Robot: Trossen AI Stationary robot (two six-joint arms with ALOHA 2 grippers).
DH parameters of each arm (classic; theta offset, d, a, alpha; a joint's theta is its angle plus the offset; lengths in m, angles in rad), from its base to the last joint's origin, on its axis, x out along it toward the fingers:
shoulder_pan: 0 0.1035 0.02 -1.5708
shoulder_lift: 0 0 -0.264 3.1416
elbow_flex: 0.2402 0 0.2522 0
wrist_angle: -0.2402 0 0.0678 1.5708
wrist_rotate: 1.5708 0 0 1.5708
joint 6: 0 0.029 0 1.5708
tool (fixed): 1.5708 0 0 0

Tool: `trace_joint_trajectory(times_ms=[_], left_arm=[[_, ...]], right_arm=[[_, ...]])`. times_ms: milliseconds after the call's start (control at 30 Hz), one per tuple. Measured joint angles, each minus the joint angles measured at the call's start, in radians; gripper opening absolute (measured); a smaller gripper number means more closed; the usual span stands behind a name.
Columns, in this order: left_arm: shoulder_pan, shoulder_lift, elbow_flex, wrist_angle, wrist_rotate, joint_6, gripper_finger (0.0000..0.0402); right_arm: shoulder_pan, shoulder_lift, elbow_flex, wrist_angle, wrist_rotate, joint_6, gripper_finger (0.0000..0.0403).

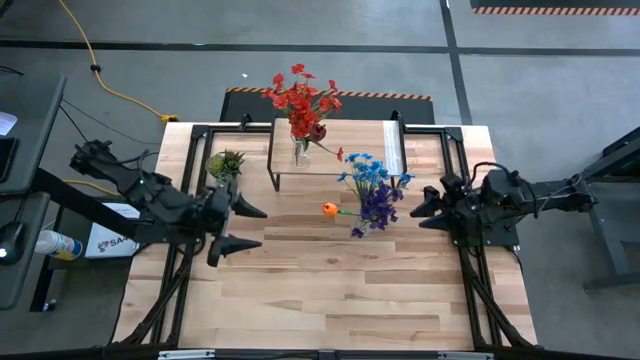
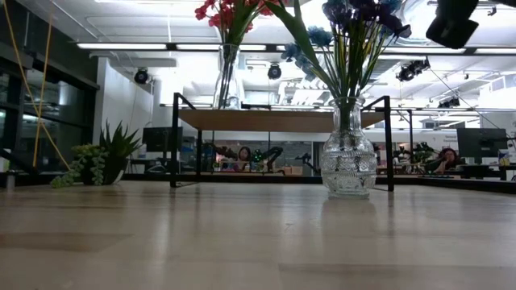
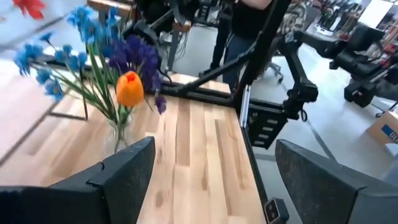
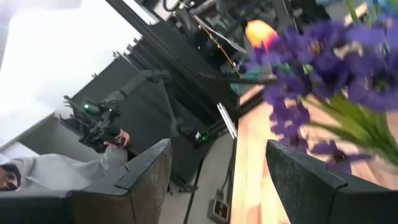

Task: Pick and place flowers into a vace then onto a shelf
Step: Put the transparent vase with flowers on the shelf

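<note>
So you're hovering both arms empty: left gripper spread wide, right gripper parted too. Between them the blue bunch is standing in its vase, awaiting lifting onto the shelf beyond, beside the red flowers.

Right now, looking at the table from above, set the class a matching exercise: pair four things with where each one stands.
Things:
1. red flowers in a clear glass vase
2. blue and purple flowers in a round glass vase
3. small green spiky plant
4. open left hand

Places:
A. on the tabletop, in front of the shelf
B. beside the shelf's left end
C. on the low light-wood shelf
D. over the table's left part, empty

Pairs: 1-C, 2-A, 3-B, 4-D
</note>
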Motion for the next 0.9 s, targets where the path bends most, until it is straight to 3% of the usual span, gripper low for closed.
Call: trace_joint_trajectory(times_ms=[567, 733, 900], left_arm=[[-0.015, 0.070, -0.002, -0.085, -0.007, -0.191, 0.0367], [-0.056, 0.071, -0.002, -0.116, -0.057, -0.225, 0.0367], [-0.105, 0.071, -0.002, -0.148, -0.130, -0.285, 0.0367]], right_arm=[[0.008, 0.000, 0.000, -0.198, -0.118, 0.177, 0.0252], [0.067, 0.000, 0.000, -0.203, -0.063, 0.179, 0.0252], [0.168, 0.023, 0.000, -0.236, 0.082, 0.178, 0.0252]])
